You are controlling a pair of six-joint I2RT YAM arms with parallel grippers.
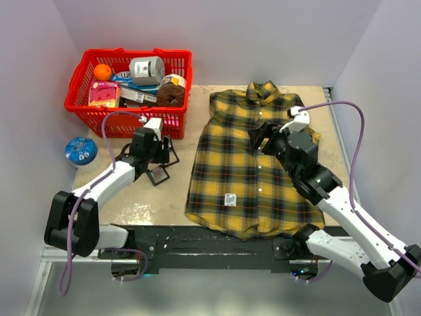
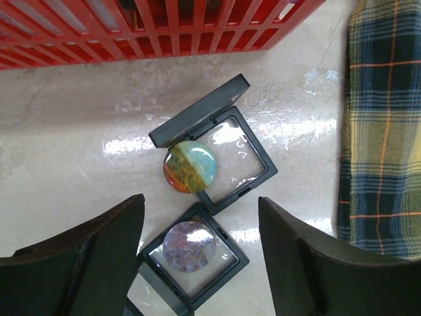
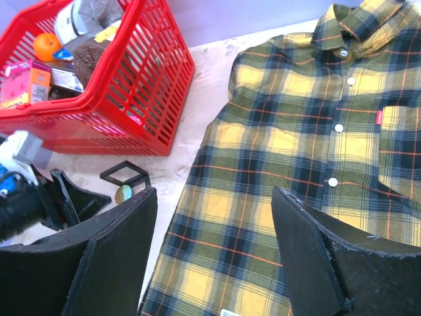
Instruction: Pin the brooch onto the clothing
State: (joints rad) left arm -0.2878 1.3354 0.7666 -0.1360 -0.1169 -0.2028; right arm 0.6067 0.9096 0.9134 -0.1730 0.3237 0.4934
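**Overhead view, with details from the two wrist views.** At 9 o'clock on the marble table lies a blue round object. At 11 o'clock stands a red basket of groceries, an orange among them.

At about 5 o'clock of the basket, the left gripper stands above two black display cases, its jaws spread wide and gripping nothing. The upper case is open, and a teal-and-orange brooch rests at its 9 o'clock corner, beside the raised lid. The lower case meets the upper one at its 6 o'clock corner and holds a purplish brooch. Both cases lie on bare table between the basket and the shirt, touching neither.

The shirt, a yellow-and-dark plaid, lies flat and buttoned from the table's centre toward 3 o'clock. Its collar is at 12 o'clock, and a small white label sits near the hem at 6 o'clock. The right gripper is above the shirt's upper half, its jaws likewise wide and holding nothing. In its wrist view the chest pocket lies toward 2 o'clock.
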